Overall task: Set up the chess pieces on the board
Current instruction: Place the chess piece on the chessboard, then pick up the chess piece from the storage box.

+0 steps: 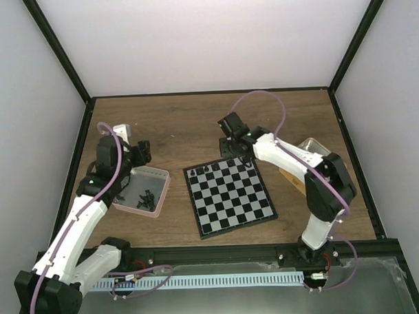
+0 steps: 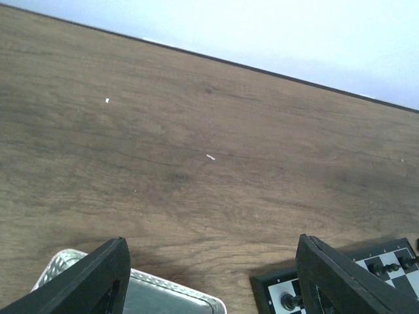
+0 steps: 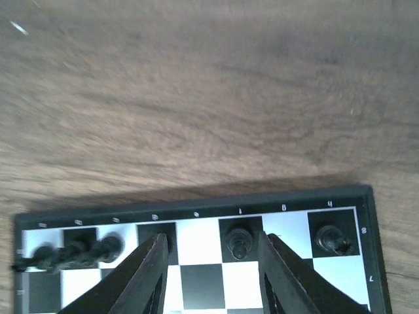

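The board [image 1: 229, 195] lies in the middle of the table with a few black chess pieces [image 1: 208, 169] on its far row. My right gripper [image 1: 234, 155] hovers over that far row. In the right wrist view the right gripper [image 3: 213, 245] is open, and a black piece [image 3: 240, 241] stands on a dark square between its fingers, nearer the right one and free of both. More black pieces [image 3: 332, 239] stand to either side. My left gripper [image 1: 142, 151] is open over bare wood, and in the left wrist view the left gripper [image 2: 213, 261] holds nothing.
A pink-rimmed tray [image 1: 162, 178] left of the board holds several black pieces [image 1: 145, 197]. Its corner [image 2: 163, 291] and the board's corner [image 2: 265, 284] show below my left fingers. A silver tin [image 1: 312, 150] sits right of the board, behind my right arm.
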You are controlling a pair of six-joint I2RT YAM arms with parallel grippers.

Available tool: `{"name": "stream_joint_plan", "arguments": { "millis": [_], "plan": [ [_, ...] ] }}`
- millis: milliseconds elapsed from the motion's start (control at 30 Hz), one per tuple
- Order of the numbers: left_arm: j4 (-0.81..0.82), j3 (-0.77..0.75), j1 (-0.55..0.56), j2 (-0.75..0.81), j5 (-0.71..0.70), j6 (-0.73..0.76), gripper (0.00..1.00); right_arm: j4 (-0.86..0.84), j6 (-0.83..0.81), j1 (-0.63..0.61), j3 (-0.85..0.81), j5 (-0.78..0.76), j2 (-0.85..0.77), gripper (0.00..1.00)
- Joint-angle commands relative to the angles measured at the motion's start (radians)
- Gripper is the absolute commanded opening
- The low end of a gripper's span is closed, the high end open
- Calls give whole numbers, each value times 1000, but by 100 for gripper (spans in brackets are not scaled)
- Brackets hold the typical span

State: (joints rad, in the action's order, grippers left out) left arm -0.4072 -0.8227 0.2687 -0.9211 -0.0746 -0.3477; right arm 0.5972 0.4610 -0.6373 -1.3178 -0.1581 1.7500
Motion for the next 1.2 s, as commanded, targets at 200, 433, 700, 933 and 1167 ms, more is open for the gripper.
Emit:
{"name": "stream_joint_plan", "arguments": {
  "millis": [200,433,700,933,1167],
  "plan": [
    [-207,32,-2,-36,-63,-282,78,-152,44,4,158,22,-254,41],
    [-307,125,-3,-70,12,-410,79,-186,64,4,236,62,-313,42],
    [-375,126,-6,-186,84,-398,61,-202,75,5,282,65,-342,42],
    [-304,124,-9,-313,78,-355,40,-213,87,5,303,68,-353,41],
    [-254,95,-17,-400,10,-318,36,-215,84,5,308,64,-360,41]
  ]
}}
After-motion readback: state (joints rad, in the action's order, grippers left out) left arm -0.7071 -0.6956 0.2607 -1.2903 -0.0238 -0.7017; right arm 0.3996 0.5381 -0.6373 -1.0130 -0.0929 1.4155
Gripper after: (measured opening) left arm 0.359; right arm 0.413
